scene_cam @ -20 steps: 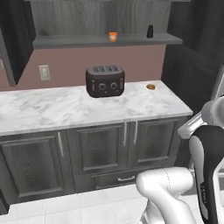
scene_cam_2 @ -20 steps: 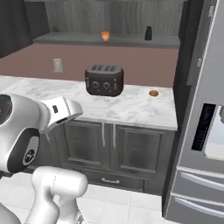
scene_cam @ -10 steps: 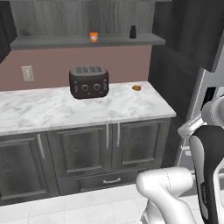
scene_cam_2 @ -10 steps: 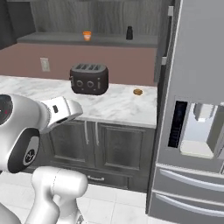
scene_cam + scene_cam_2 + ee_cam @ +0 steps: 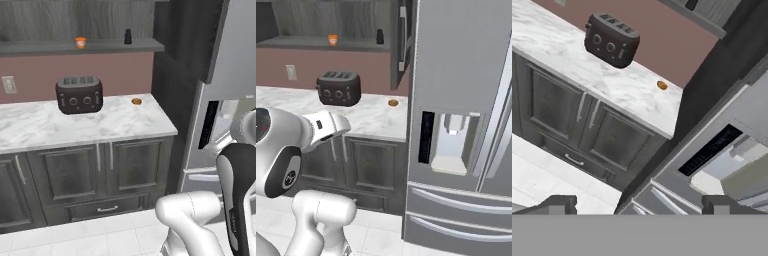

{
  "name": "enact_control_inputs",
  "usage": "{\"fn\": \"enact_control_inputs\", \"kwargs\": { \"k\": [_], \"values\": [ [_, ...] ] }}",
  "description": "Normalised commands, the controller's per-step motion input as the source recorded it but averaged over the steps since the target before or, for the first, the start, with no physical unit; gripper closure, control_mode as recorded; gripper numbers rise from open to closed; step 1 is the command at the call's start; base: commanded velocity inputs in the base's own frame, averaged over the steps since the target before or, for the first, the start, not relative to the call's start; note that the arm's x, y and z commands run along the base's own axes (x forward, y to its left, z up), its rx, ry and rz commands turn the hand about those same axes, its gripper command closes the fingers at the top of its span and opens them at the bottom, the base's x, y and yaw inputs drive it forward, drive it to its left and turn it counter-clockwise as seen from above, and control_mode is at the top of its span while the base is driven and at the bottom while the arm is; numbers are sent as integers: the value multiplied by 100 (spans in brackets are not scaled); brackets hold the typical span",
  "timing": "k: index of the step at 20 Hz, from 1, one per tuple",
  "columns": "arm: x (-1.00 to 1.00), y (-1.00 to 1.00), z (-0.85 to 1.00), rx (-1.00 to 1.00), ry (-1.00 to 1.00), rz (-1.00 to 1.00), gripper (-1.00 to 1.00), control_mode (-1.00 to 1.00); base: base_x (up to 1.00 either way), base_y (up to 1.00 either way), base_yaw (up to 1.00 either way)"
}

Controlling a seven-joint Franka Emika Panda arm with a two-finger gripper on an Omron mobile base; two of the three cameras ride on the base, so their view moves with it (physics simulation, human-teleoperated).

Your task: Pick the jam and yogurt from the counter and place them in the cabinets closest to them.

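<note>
Looking along the hand [image 5: 639, 202], its two tips stand wide apart with nothing between them, aimed down at the cupboards and fridge corner. The jam [image 5: 80, 42] sits up on the cabinets' shelf [image 5: 100, 47], far and to the left, well apart from the hand, left of a black bottle [image 5: 128, 36]. A small brown item [image 5: 136, 101] lies on the surface [image 5: 90, 125], right of the toaster [image 5: 79, 94]; whether that is the yogurt I cannot tell.

Base driven rightward, views shifted with it, fridge [image 5: 461, 125] now filling right side, toaster [image 5: 79, 94] further left in frame
</note>
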Motion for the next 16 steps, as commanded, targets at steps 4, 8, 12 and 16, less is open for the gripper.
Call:
{"fn": "enact_control_inputs", "kwargs": {
  "k": [4, 8, 12, 16],
  "values": [
    [0, 0, 0, 0, 0, 0, -100, 100, -32, -63, -1],
    [0, 0, 0, 0, 0, 0, -100, 100, -29, -64, -1],
    [0, 0, 0, 0, 0, 0, -100, 100, -25, -62, -1],
    [0, 0, 0, 0, 0, 0, -100, 100, -21, -63, -1]
  ]
}}
